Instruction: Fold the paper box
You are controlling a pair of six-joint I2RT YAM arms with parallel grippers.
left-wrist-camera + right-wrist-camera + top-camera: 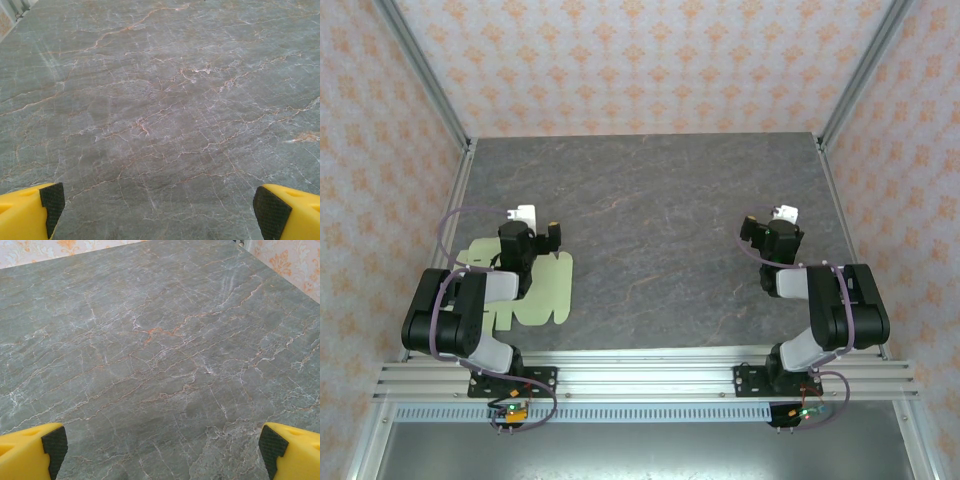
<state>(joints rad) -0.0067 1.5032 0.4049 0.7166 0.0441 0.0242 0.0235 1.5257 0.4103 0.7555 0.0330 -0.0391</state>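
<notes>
The paper box [546, 290] is a flat pale-green die-cut sheet with tabs. It lies on the grey marbled table [670, 210] near the front left, partly hidden under my left arm. My left gripper [531, 223] hovers over the sheet's far edge, pointing away from the bases. Its yellow fingertips [30, 212] stand wide open over bare table, nothing between them [161, 207]. My right gripper [770, 218] is at the right side, far from the sheet. It is open too, its jaws [163, 447] over bare table, a yellow fingertip [292, 450] at each bottom corner of the frame.
Aluminium rails [640, 375] run along the near edge where both arm bases are bolted. Patterned walls [640, 60] with metal posts enclose the table at the back and sides. The table's middle and far half are bare marbled surface.
</notes>
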